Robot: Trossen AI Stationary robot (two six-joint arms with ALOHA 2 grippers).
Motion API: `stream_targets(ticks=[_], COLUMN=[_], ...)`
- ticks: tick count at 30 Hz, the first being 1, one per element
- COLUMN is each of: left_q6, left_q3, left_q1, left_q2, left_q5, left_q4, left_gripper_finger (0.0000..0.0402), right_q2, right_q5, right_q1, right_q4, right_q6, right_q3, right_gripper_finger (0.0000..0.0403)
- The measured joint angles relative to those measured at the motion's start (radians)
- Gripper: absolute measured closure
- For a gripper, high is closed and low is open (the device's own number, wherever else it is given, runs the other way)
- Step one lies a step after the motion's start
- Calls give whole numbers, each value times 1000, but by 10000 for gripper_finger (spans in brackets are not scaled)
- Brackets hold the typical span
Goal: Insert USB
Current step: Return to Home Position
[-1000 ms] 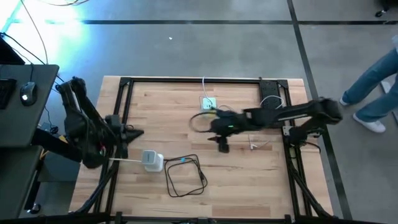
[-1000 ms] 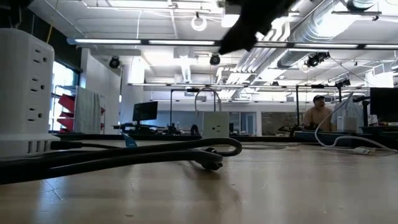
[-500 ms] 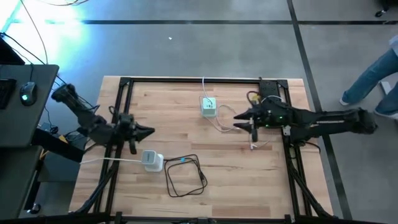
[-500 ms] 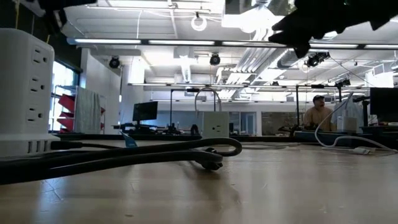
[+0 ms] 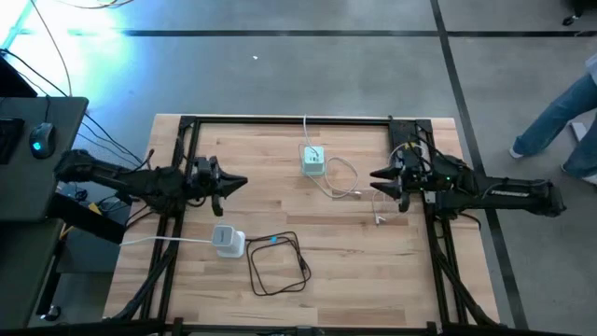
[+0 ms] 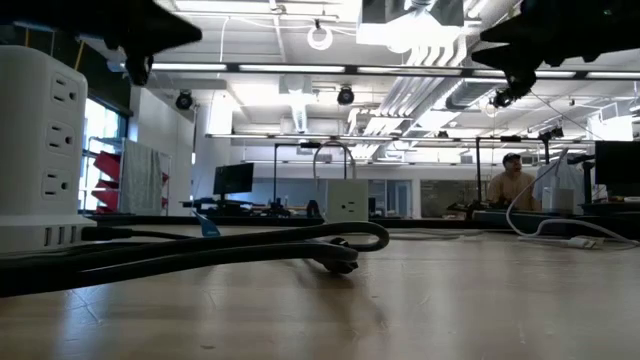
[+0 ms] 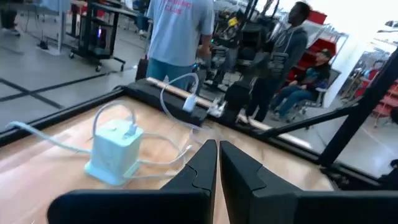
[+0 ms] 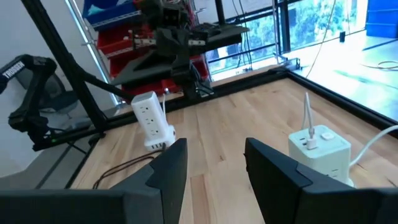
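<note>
A white charger cube point(image 5: 312, 161) stands on the wooden table toward its far side, also seen as the cube point(image 8: 320, 152) and the cube point(image 7: 115, 152). A white USB cable point(image 5: 343, 179) is plugged into its top point(image 8: 309, 143) and loops over the table to the right. My left gripper point(image 5: 241, 183) hovers left of the cube, shut and level, pointing toward it. My right gripper point(image 5: 375, 177) hovers right of the cable loop, open, with nothing between its fingers point(image 8: 171, 165). In the low view both grippers hang high above the table.
A white power-strip tower point(image 5: 227, 241) stands near the left front, its black cord point(image 5: 277, 264) coiled beside it. A loose white plug point(image 5: 380, 219) lies near the right rail. A black frame point(image 5: 289, 119) rims the table. People are beyond the table.
My right gripper has drawn back from the table's middle toward the right edge and a little toward the far edge, turning level; its fingers stay apart. My left arm has stretched out, and its gripper has gone a little rightward and toward the far edge.
</note>
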Motion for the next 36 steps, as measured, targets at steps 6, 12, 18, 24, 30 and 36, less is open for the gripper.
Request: stream_targets(ticks=[6, 12, 18, 24, 30, 36], left_q6=[-52, 36, 108, 22, -5, -4], left_q3=[-158, -258, -311, -310, -310, -310], left_q1=[163, 208, 206, 199, 199, 198], left_q2=[-17, -46, -63, -58, -58, -72], left_q5=[205, 277, 281, 277, 277, 277], left_q4=[199, 286, 293, 240, 202, 178], left_gripper_finger=[401, 401, 401, 401, 401, 401], right_q2=[-70, -126, -146, -142, -142, -150], right_q5=[3, -15, 11, 14, 11, 20], right_q1=[0, 0, 1, 1, 1, 14], right_q4=[6, 105, 262, 205, 42, 37], right_q6=[24, 15, -58, 104, 121, 121], right_q3=[-76, -170, -283, -322, -322, -322], right_gripper_finger=[259, 259, 258, 258, 258, 258])
